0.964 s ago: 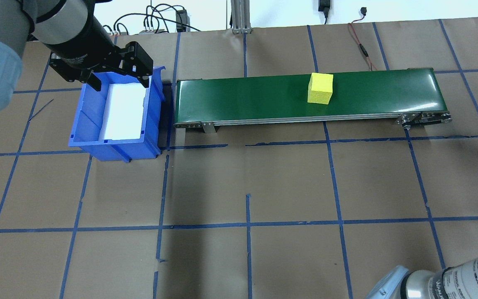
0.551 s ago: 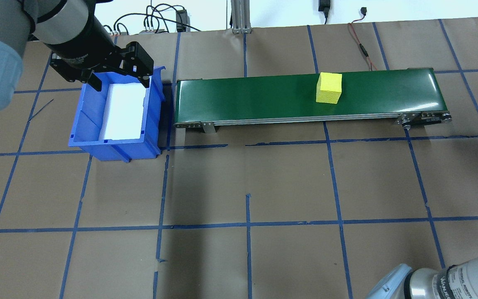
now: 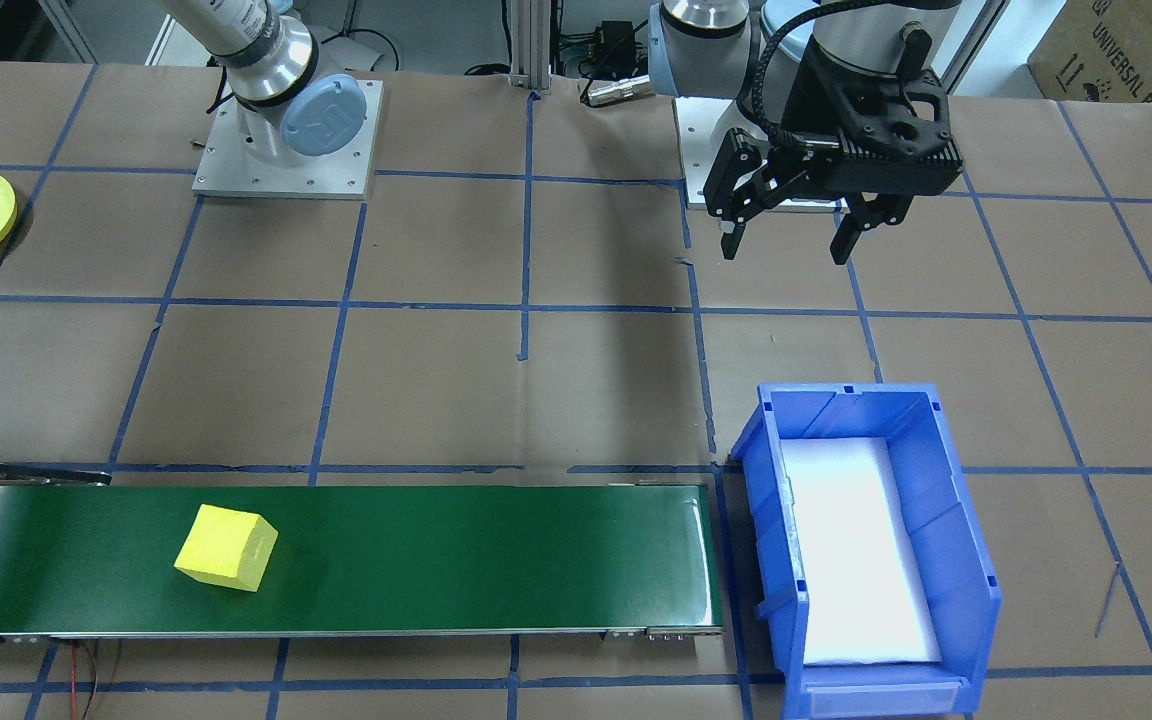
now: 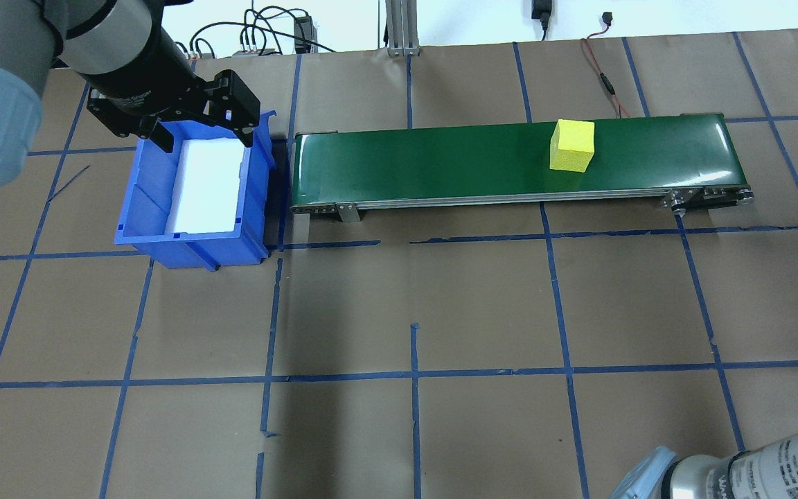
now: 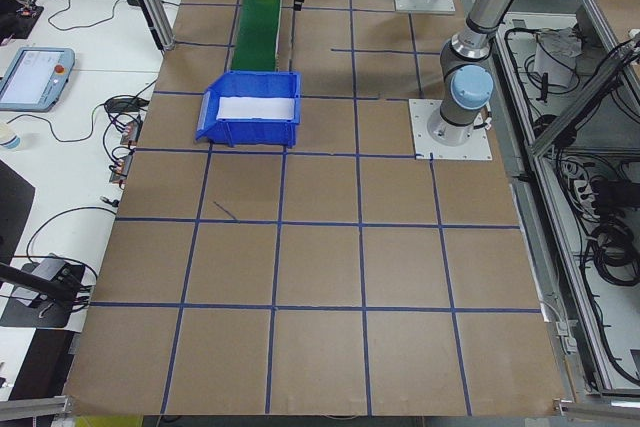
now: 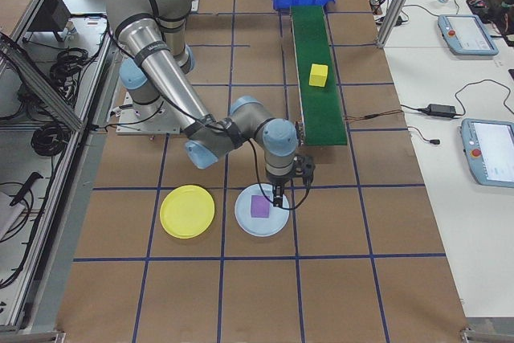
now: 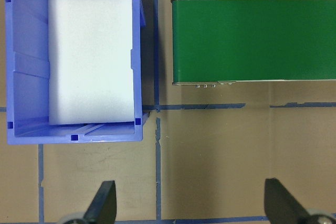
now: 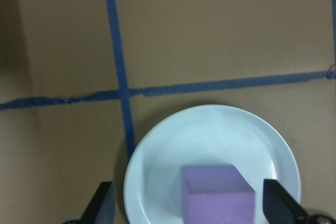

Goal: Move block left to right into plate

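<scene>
A little past the middle of the green conveyor belt (image 4: pixel 510 163), toward the robot's right, sits the yellow foam block (image 4: pixel 571 145), resting on the belt with nothing touching it. At the belt's left end stands a blue bin (image 4: pixel 194 201) with a white foam pad (image 4: pixel 208 184) lying in its bottom. The left gripper (image 3: pixel 794 232) hangs above the counter (image 4: pixel 413 312) on the robot's side of the bin, its fingers (image 7: pixel 102 203) spread wide with nothing between them. The right gripper (image 8: pixel 189 211) hovers just over a pale blue plate (image 8: pixel 210 140) holding a purple block (image 8: pixel 218 198); its fingers (image 8: pixel 281 203) stand wide apart on either side of that block, not touching it. The yellow plate (image 6: pixel 187 211) lies empty on the counter just beside the pale blue one, well apart from the yellow block.
</scene>
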Controlling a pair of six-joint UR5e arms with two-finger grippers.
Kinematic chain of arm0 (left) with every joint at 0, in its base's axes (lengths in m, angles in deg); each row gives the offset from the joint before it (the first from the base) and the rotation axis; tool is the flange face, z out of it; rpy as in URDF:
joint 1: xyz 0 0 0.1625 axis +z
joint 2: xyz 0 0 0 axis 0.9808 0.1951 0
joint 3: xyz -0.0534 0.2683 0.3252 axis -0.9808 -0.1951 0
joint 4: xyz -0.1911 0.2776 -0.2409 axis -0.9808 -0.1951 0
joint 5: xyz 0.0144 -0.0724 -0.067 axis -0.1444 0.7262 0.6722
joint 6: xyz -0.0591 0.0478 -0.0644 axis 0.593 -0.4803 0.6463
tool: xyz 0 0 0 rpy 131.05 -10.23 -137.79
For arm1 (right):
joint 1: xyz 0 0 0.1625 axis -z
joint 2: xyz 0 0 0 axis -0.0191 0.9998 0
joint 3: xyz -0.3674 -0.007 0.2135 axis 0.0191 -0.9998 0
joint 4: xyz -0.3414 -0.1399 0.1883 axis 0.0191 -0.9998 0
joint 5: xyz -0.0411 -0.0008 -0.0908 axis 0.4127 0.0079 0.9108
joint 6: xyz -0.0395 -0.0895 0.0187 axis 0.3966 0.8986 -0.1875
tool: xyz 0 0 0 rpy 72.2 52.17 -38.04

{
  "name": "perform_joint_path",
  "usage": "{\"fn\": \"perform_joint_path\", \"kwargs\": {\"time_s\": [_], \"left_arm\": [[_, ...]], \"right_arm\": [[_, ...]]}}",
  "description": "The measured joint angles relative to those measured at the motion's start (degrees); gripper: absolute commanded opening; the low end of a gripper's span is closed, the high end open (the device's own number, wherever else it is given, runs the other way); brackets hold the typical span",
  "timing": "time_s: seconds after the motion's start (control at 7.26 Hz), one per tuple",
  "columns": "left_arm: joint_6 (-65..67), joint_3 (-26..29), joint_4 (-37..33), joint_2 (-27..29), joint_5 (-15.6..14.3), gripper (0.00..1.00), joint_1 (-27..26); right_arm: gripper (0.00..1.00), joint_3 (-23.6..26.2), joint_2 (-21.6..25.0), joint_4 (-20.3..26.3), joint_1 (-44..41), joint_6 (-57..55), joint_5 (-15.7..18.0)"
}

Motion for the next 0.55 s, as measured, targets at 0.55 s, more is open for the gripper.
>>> {"fn": "perform_joint_path", "kwargs": {"time_s": [0.55], "left_arm": [[0.01,0.0,0.0,-0.06,0.03,1.0,-0.02]], "right_arm": [[1.0,-3.65,-0.06,1.37,-19.02,-28.57,-6.91]]}}
